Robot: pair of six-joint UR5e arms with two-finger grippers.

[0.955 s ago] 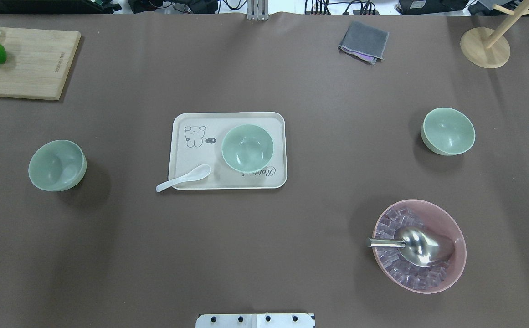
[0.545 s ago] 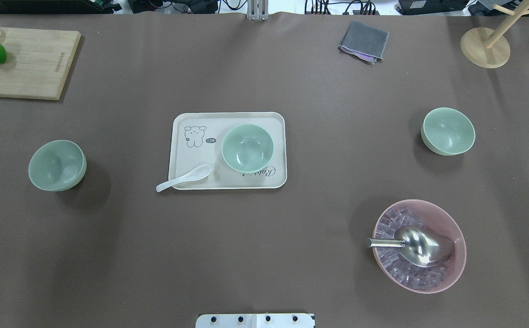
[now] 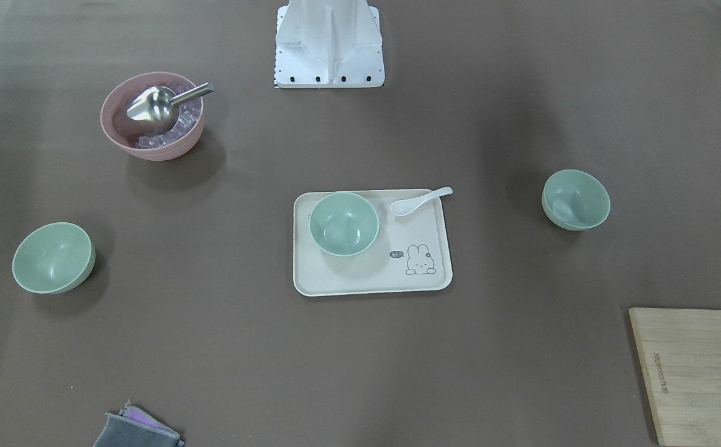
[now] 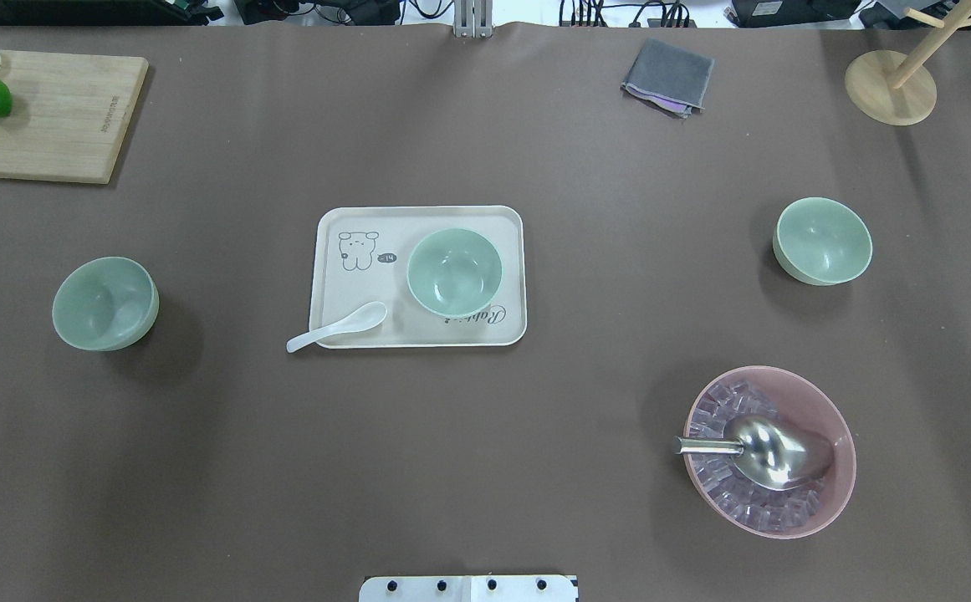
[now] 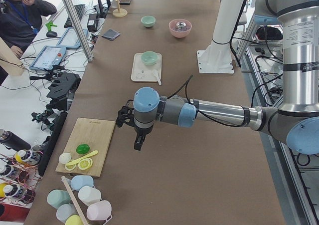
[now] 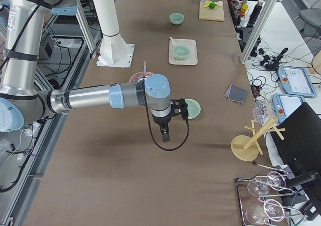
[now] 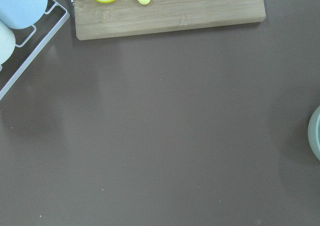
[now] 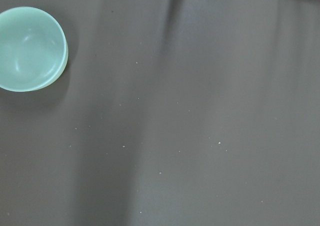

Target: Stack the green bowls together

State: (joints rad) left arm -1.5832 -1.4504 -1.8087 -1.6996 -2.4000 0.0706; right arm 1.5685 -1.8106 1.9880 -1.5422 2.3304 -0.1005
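Three pale green bowls stand apart on the brown table. In the overhead view one green bowl [image 4: 105,303] is at the left, one [image 4: 454,272] sits on the beige tray [image 4: 334,293] in the middle, and one [image 4: 823,241] is at the right. My left gripper [image 5: 139,144] shows only in the exterior left view, hanging over the table near the cutting board; its wrist view catches the left bowl's edge [image 7: 316,138]. My right gripper [image 6: 165,136] shows only in the exterior right view, next to the right bowl [image 6: 193,108], which also shows in its wrist view [image 8: 31,48]. I cannot tell whether either gripper is open or shut.
A pink bowl [image 4: 836,418] with ice cubes and a metal scoop [image 4: 774,451] stands front right. A white spoon [image 4: 339,326] lies on the tray's corner. A cutting board [image 4: 58,117] with fruit is far left, a grey cloth [image 4: 667,75] and a wooden stand [image 4: 891,88] at the back.
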